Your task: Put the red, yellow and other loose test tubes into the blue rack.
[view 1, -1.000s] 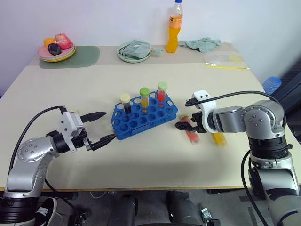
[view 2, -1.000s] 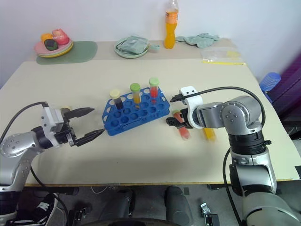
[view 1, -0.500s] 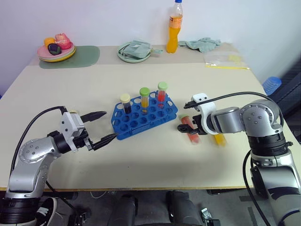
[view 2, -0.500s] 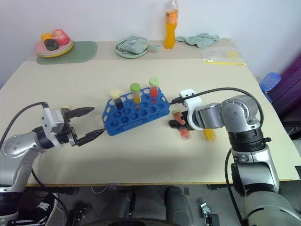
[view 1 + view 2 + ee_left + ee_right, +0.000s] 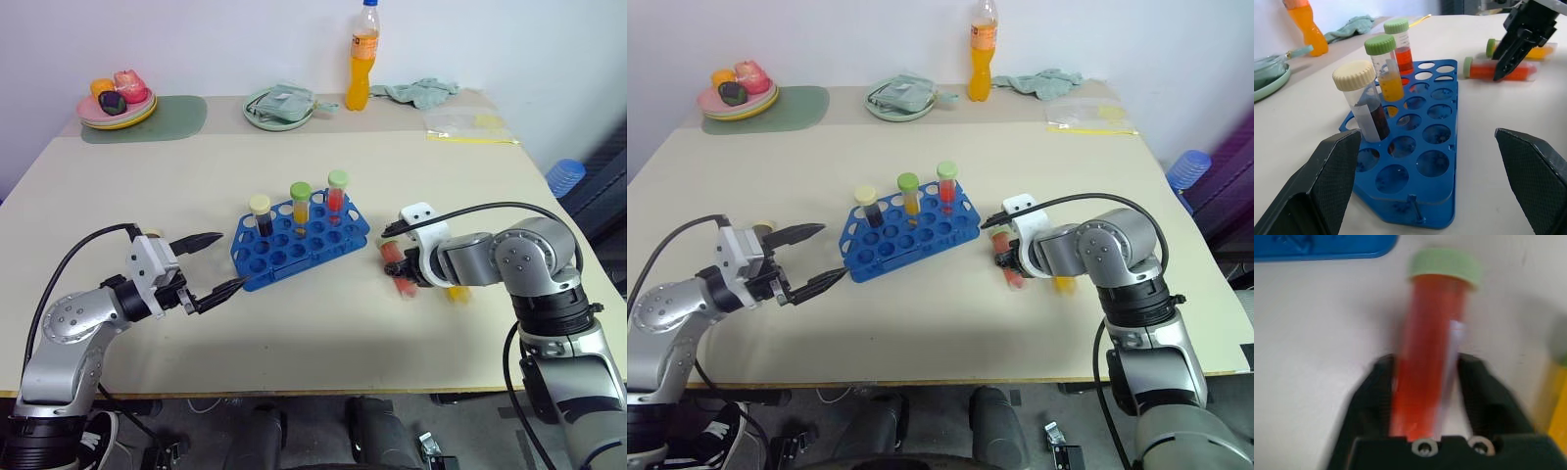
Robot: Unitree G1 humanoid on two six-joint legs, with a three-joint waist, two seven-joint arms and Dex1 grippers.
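The blue rack [image 5: 284,262] stands mid-table with three upright tubes: a dark one with a cream cap [image 5: 262,215], a yellow one [image 5: 300,203] and a red one [image 5: 337,192], both green-capped. To its right a red test tube [image 5: 399,275] with a green cap lies on the table. My right gripper [image 5: 403,270] is closing on it, one finger on each side [image 5: 1479,387]. A yellow test tube [image 5: 457,291] lies just beyond, partly hidden by the right arm. My left gripper [image 5: 229,260] hangs open left of the rack, holding nothing.
Along the far edge are an orange drink bottle [image 5: 363,59], a green plate with a folded cloth [image 5: 279,106], a plate of food [image 5: 118,103] on a green mat [image 5: 167,119], a teal cloth [image 5: 421,91] and a plastic bag [image 5: 465,125].
My right gripper has come down over the red tube lying on the table and gone from open to partly closed around it. The left arm has not moved.
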